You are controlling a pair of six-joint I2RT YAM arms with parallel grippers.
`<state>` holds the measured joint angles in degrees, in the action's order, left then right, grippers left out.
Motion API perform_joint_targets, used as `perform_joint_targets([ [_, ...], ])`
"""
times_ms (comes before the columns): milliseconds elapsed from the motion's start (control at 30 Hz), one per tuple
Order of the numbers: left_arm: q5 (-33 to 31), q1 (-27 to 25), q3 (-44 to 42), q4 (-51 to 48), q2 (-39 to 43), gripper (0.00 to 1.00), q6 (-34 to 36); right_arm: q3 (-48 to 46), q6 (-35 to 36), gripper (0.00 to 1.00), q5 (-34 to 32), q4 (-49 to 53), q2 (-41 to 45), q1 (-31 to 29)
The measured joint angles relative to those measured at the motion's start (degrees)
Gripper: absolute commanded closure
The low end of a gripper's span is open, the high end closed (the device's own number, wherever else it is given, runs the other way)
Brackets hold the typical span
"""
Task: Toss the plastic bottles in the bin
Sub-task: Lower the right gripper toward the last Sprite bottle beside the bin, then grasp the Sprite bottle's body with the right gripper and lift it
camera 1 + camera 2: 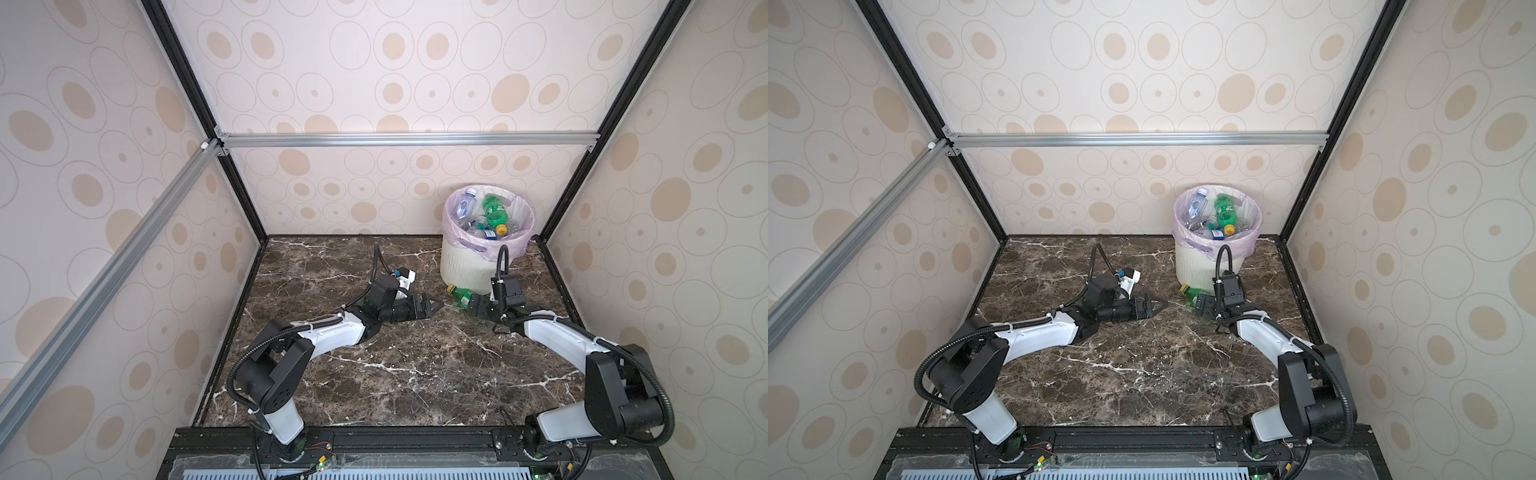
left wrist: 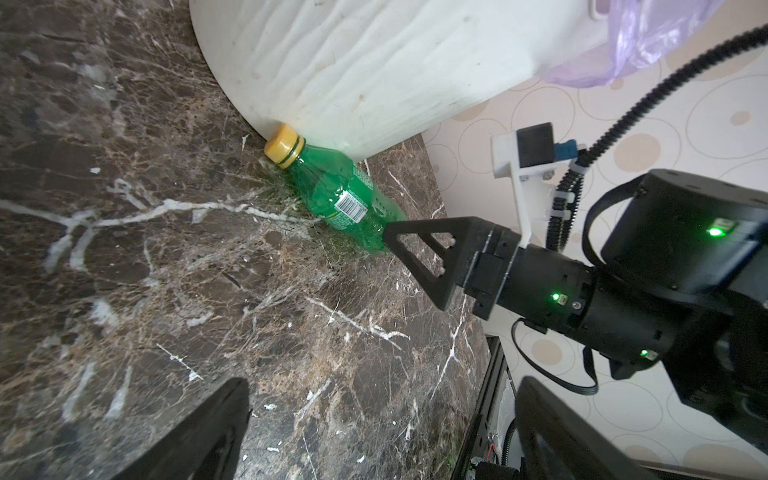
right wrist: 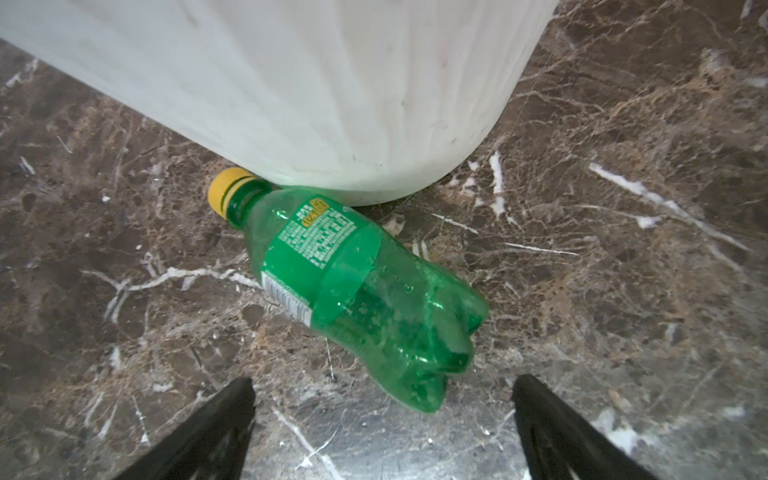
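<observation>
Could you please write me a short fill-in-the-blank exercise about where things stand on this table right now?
1. The green plastic bottle lies on its ___ on the dark marble table.
2. Its cap, ___ in colour, rests against the base of the round cream-white ribbed plastic bin.
3. The right gripper, facing the bottle's bottom end, has its jaws ___.
4. The left gripper holds ___.
Missing words: side; yellow; open; nothing.

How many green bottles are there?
2. One green bottle lies on the marble table, its yellow cap against the foot of the bin. The other green bottle sits on top of the clear bottles inside the bin. More may be hidden underneath.
</observation>
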<state>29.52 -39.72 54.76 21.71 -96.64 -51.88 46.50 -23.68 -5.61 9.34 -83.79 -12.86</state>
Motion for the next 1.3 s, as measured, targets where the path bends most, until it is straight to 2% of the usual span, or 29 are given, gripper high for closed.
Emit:
perform_joint_targets([
  [267,0.0,0.0,-0.2,0.0,0.0,0.01,0.0,1.4,0.6,0.00,0.6,-2.4,-4.5,-0.5],
  [467,-0.1,0.4,-0.7,-0.2,0.2,0.01,0.3,1.5,-0.5,0.00,1.8,-2.4,-4.6,-5.6],
  [600,-0.5,1.9,-2.2,-0.4,2.0,0.01,0.3,1.3,-2.1,0.00,3.9,-1.7,-2.6,-9.6],
  [733,-1.3,4.9,-4.3,-1.1,6.0,0.01,0.7,1.2,-2.6,0.00,3.6,0.0,2.9,-9.8],
  [833,-1.8,6.4,-4.3,-1.3,7.6,0.01,1.3,3.8,-1.3,0.00,2.0,2.4,3.7,-9.6],
  [967,-1.9,6.7,-4.7,-1.3,8.1,0.01,1.6,8.7,1.6,0.00,0.7,3.5,-0.6,-9.7],
  [1300,-2.0,7.3,-7.0,-2.1,9.9,0.01,1.7,12.9,5.8,0.04,0.1,5.3,-11.0,-11.5],
])
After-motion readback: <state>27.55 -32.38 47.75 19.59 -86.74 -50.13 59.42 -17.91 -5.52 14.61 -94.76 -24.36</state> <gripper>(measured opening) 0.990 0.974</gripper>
